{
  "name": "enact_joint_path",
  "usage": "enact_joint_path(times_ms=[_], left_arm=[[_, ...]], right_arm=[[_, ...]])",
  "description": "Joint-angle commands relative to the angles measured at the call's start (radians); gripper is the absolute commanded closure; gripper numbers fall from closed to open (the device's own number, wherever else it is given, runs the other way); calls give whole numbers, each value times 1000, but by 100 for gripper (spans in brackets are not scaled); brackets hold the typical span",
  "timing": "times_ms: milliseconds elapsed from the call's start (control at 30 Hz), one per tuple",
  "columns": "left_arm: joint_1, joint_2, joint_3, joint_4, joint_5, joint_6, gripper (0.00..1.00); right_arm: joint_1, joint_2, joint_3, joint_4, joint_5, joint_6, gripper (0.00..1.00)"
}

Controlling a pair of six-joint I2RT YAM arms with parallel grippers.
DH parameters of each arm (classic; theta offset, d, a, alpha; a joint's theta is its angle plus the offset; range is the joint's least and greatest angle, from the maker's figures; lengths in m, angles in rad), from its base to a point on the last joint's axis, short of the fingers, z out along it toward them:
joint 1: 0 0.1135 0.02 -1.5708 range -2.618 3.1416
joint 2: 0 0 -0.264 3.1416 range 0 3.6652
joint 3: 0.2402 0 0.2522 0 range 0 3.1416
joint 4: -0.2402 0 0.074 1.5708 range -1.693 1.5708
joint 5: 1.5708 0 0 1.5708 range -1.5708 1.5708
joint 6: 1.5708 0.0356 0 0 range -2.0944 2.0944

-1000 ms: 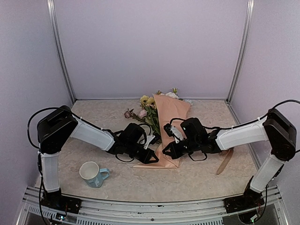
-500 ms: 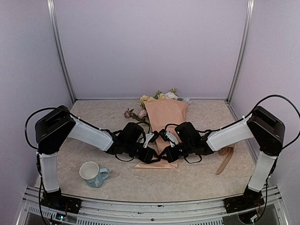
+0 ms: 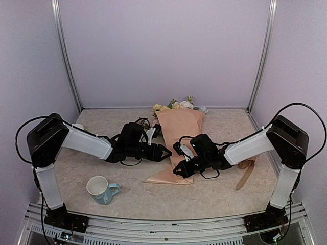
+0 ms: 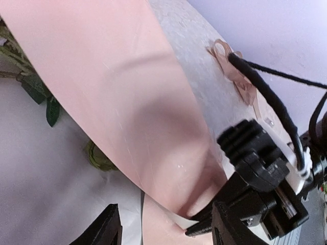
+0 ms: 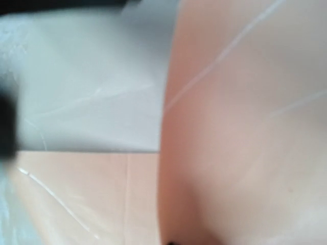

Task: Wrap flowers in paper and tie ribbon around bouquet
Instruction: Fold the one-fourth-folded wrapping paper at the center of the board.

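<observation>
The peach paper (image 3: 179, 132) lies folded over the flowers (image 3: 176, 105) as a long cone, with only yellow and white blooms showing at its far end. My right gripper (image 3: 178, 172) is shut on the paper's near edge. In the left wrist view its black tips pinch that edge of the paper (image 4: 127, 102). My left gripper (image 3: 166, 151) stands open just left of the cone, holding nothing. Green stems (image 4: 97, 155) poke out under the paper. The right wrist view is blurred and filled by paper (image 5: 240, 127). The tan ribbon (image 3: 245, 174) lies loose at the right.
A pale blue mug (image 3: 101, 189) stands near the front left of the marbled table (image 3: 102, 125). Purple walls and metal posts close in the back and sides. The ribbon (image 4: 244, 84) shows beyond the right gripper's cable.
My left gripper has opened, let go of the paper and drawn back to the upper left. My right gripper has dipped and swung the paper's flap leftward over the flowers.
</observation>
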Motion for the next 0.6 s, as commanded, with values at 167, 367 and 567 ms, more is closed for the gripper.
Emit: enact_joint_path(times_ms=[167,367,567], left_arm=[[27,152,86,170,103,-142,46],[26,185,99,180,113,-152,77],[31,210,111,154,130,-130,100]], right_arm=[[8,-10,-10,21,-18,-14,100],[9,-16,-11,20,-20,-24,100],[9,-22,0,-10,-13,-46,100]])
